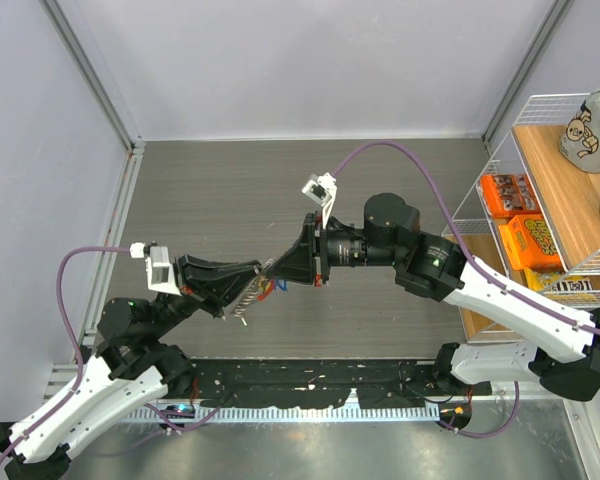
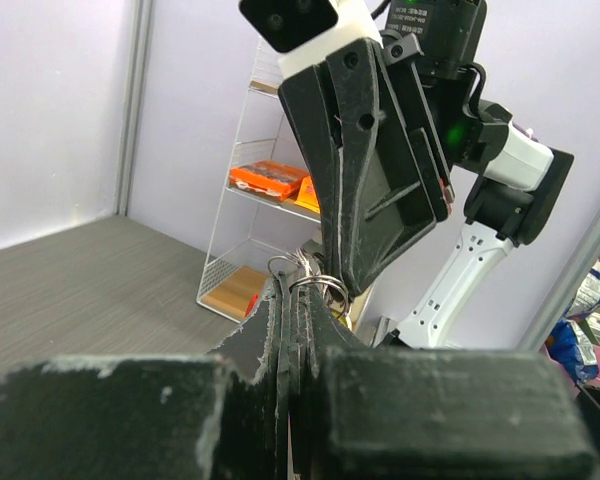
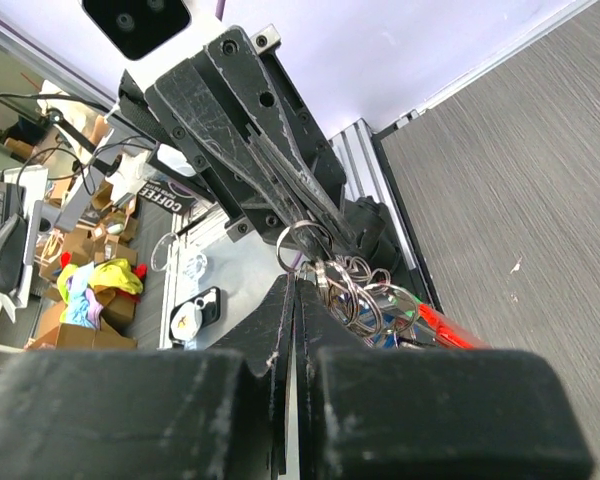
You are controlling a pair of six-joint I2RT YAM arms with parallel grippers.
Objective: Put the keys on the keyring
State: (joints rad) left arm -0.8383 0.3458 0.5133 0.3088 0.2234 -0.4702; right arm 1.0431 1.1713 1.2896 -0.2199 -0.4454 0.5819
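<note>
left gripper point(image 1: 260, 272) closed, pinching the keyring point(image 3: 302, 240) in mid-air above the table point(image 1: 230, 200) | keys point(image 3: 365, 300) and red tag point(image 3: 448, 325) dangle just beside it | right gripper point(image 1: 276, 266) closed, tips touching the bunch, grip unclear | handling, judged: light, stiff, slippery wire that swings freely; hold the ring's rim, not the tag

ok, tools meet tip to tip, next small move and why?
Probably hold the left tool steady and roll the right tool slightly to feed the thin metal ring round: both shut tips meet at it, and the bunch of rings with a red plastic tag hangs alongside.
</note>
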